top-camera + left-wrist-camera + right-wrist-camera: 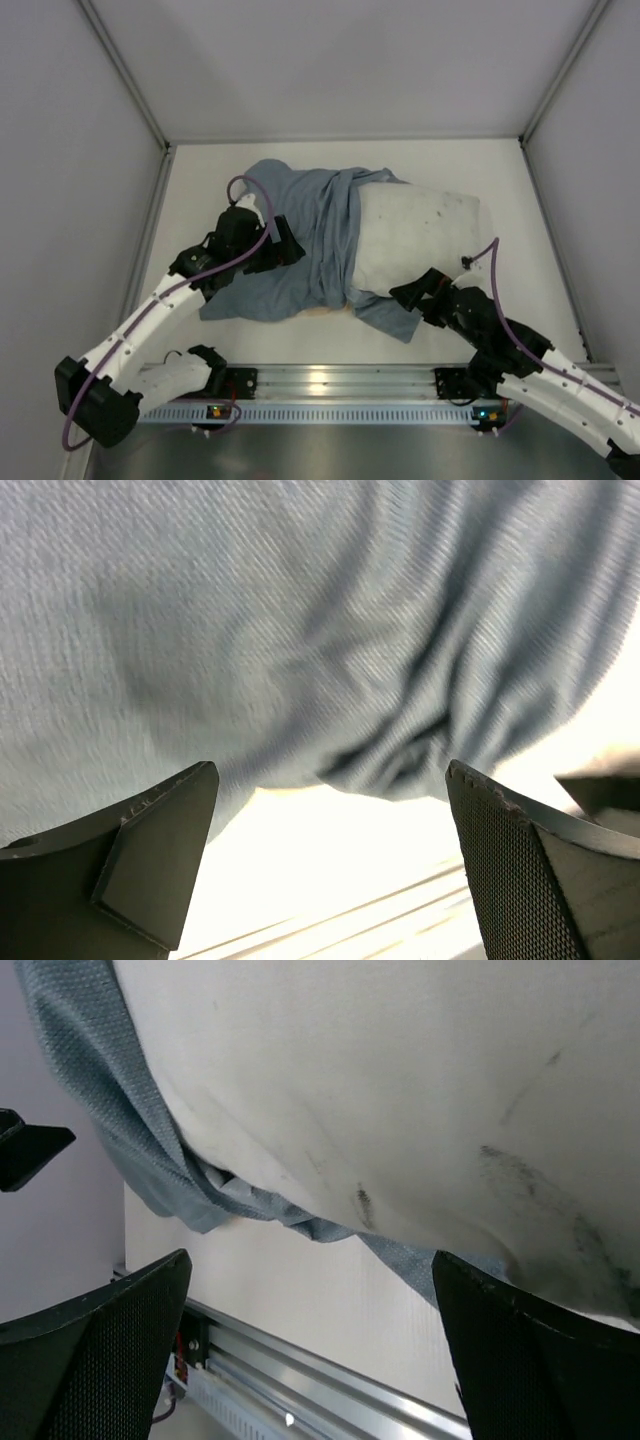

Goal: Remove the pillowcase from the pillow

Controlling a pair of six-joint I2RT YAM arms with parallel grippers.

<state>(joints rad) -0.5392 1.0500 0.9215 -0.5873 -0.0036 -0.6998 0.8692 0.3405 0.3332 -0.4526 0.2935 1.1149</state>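
Note:
The grey-blue pillowcase [300,240] lies bunched over the left half of the white pillow [415,235], whose right half is bare. My left gripper [285,245] sits on the pillowcase's left part, open, with the cloth [300,630] just beyond its fingertips [170,820]. My right gripper [412,290] is at the pillow's near edge, open, with the pillow [400,1080] and a strip of pillowcase [150,1160] beyond its fingers [520,1350]. Nothing is between either pair of jaws.
An aluminium rail [330,380] runs along the table's near edge. White walls enclose the table on the left [60,200], back and right. A pillowcase flap [385,315] lies on the table near the right gripper.

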